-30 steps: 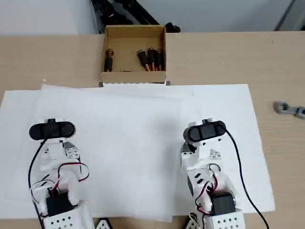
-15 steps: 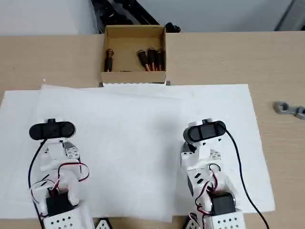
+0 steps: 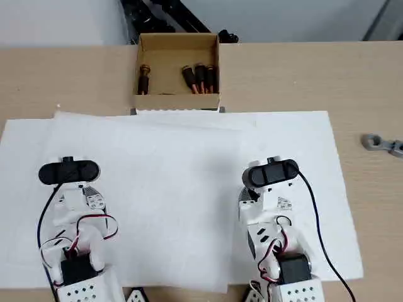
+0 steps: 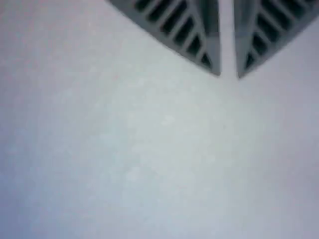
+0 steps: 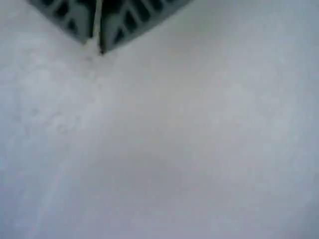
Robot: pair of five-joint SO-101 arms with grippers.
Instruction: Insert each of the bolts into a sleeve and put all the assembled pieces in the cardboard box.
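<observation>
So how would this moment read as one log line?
assembled pieces: four in cardboard box | left claw: shut, empty | right claw: shut, empty | both over white paper

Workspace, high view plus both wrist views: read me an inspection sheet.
Surface: wooden table under white paper.
Job's things: cardboard box at the far edge, four assembled pieces inside.
Clutter: metal tool on bare wood, right side of the high view.
Grippers: left gripper and right gripper empty, jaws together over the paper.
Cables: black cable trailing along an arm.
Surroundings: dark equipment behind the box.
</observation>
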